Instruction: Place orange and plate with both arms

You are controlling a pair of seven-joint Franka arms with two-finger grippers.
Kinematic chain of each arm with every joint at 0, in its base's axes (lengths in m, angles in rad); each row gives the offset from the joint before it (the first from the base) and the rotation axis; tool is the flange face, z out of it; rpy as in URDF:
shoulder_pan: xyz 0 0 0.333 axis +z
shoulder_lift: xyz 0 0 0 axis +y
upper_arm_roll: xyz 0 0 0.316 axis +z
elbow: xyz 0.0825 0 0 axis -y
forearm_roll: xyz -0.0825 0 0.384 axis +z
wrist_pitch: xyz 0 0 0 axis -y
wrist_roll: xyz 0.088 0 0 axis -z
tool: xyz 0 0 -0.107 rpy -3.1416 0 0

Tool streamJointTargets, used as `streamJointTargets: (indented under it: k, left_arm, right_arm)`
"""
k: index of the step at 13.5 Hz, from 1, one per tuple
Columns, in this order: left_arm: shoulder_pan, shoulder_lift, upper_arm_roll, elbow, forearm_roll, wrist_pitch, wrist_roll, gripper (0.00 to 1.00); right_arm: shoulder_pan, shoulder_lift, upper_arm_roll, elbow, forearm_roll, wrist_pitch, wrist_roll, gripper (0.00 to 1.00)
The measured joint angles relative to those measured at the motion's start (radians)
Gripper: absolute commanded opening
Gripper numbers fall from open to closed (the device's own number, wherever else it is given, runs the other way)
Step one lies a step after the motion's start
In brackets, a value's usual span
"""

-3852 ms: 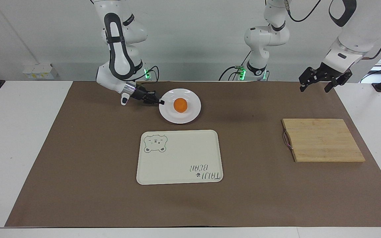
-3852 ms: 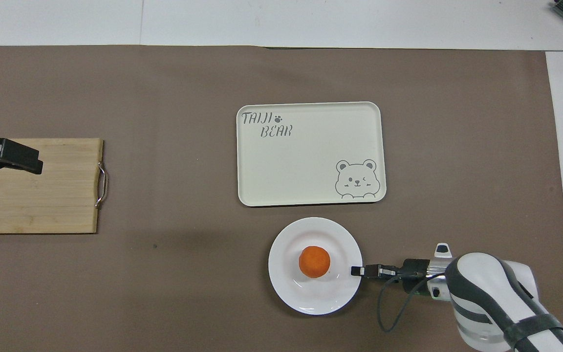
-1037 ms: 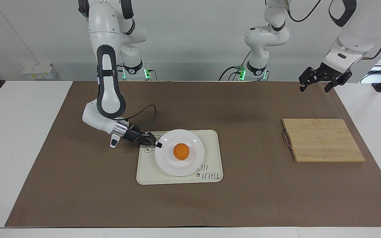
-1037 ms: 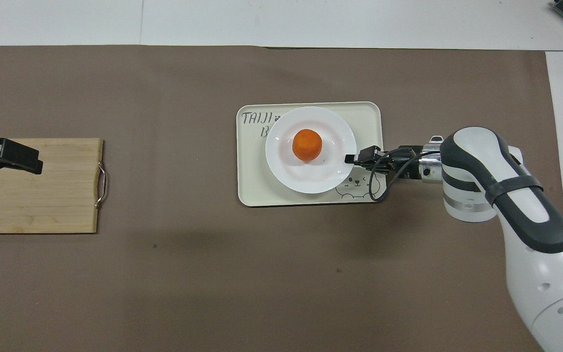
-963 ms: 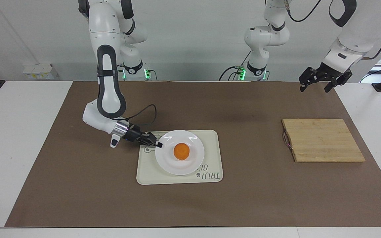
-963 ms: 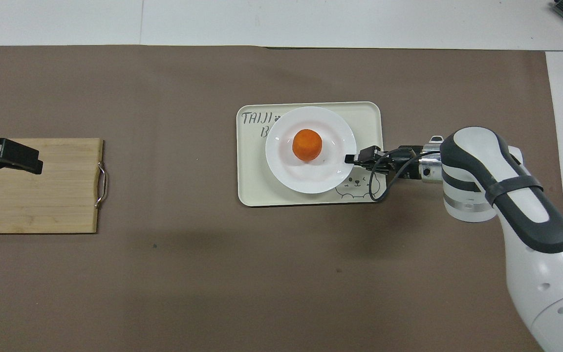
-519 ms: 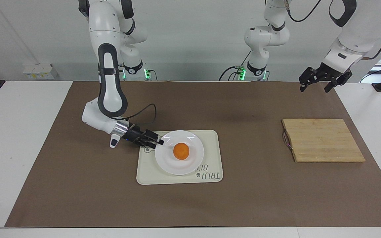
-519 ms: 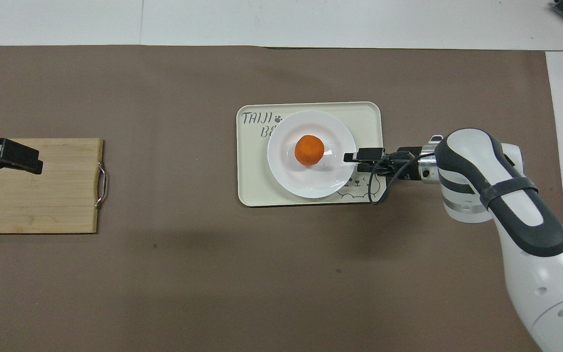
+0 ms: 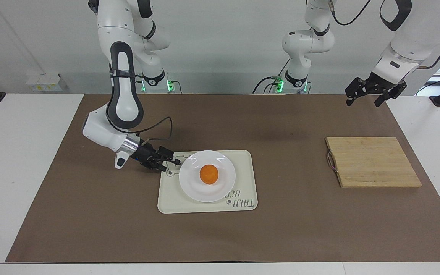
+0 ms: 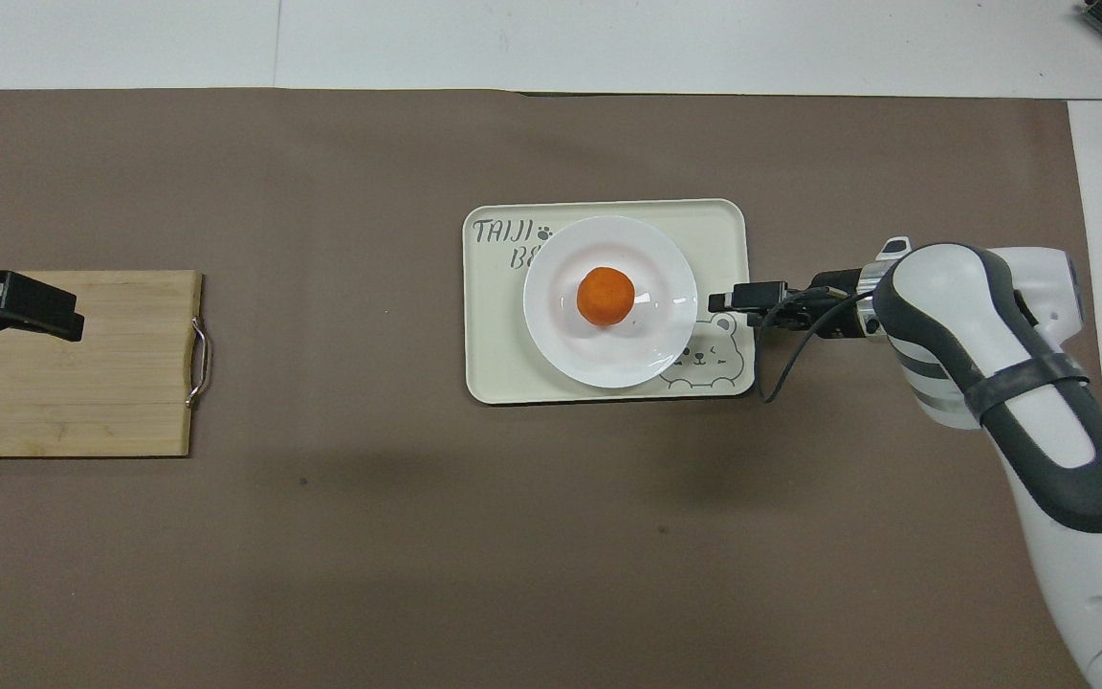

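Sitting on tray [image 9: 243,160], plate [image 9: 193,187] w/ orange [image 9: 208,174]; right fingers [image 9: 175,162] open, just beside rim.

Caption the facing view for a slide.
Orange on white plate on bear tray; open right gripper beside plate, left gripper waits.

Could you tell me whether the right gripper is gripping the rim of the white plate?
No, the right gripper is open and clear of the white plate, which rests on the bear tray.

The plate [image 10: 610,301] is covering part of the tray's [image 10: 714,225] lettering; the cutting board [image 10: 82,383] is running past the overhead view's edge.
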Motion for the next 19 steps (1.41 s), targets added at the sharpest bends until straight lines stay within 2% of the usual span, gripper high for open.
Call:
streamJointTargets:
  k: [4, 7, 11, 13, 16, 19]
  left_arm:
    - [0.0, 0.0, 0.0, 0.0, 0.0, 0.0, 0.0, 1.0]
    - [0.0, 0.0, 0.0, 0.0, 0.0, 0.0, 0.0, 1.0]
    - [0.0, 0.0, 0.0, 0.0, 0.0, 0.0, 0.0, 1.0]
    - [0.0, 0.0, 0.0, 0.0, 0.0, 0.0, 0.0, 1.0]
    - [0.0, 0.0, 0.0, 0.0, 0.0, 0.0, 0.0, 1.0]
    - [0.0, 0.0, 0.0, 0.0, 0.0, 0.0, 0.0, 1.0]
  right_arm:
    - [-0.007, -0.059, -0.003, 0.06, -0.319, -0.004, 0.202, 1.0]
    - [-0.008, -0.13, -0.003, 0.065, -0.567, -0.043, 0.315, 1.0]
    - [-0.008, -0.213, -0.002, 0.066, -0.826, -0.108, 0.425, 1.0]
    - [-0.008, -0.248, -0.002, 0.067, -0.884, -0.136, 0.439, 1.0]
    - [-0.027, -0.313, -0.008, 0.069, -0.9, -0.21, 0.44, 1.0]
    - [-0.049, -0.383, -0.009, 0.108, -0.925, -0.34, 0.44, 1.0]
